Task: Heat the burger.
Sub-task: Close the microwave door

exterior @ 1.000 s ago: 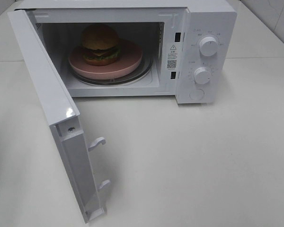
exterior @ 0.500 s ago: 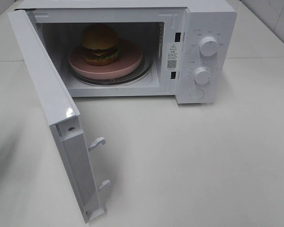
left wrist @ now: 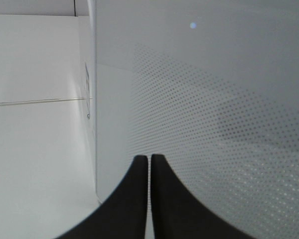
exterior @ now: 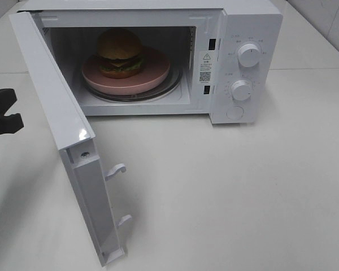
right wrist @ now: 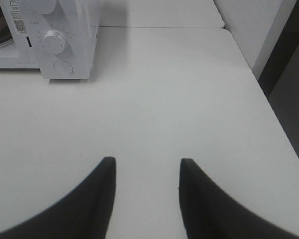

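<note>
White tabletop (exterior: 226,186), boxy white microwave (exterior: 251,22) with its door (exterior: 51,107) open, small round brown-bunned burger (exterior: 120,52) on round pink plate (exterior: 152,76) inside at 11 o'clock, black left gripper (left wrist: 149,159) pressed together at 9 o'clock beside the door, black right gripper (right wrist: 147,160) spread above tabletop

Closed left tool (left wrist: 149,158), dotted microwave door (left wrist: 214,99) ahead, white table (left wrist: 35,149)

White tabletop (exterior: 243,197) under even light, tiled wall (exterior: 329,16) behind.

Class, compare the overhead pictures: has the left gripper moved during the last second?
Yes. The left gripper has entered from the left edge, toward the open microwave door's outer face.
</note>
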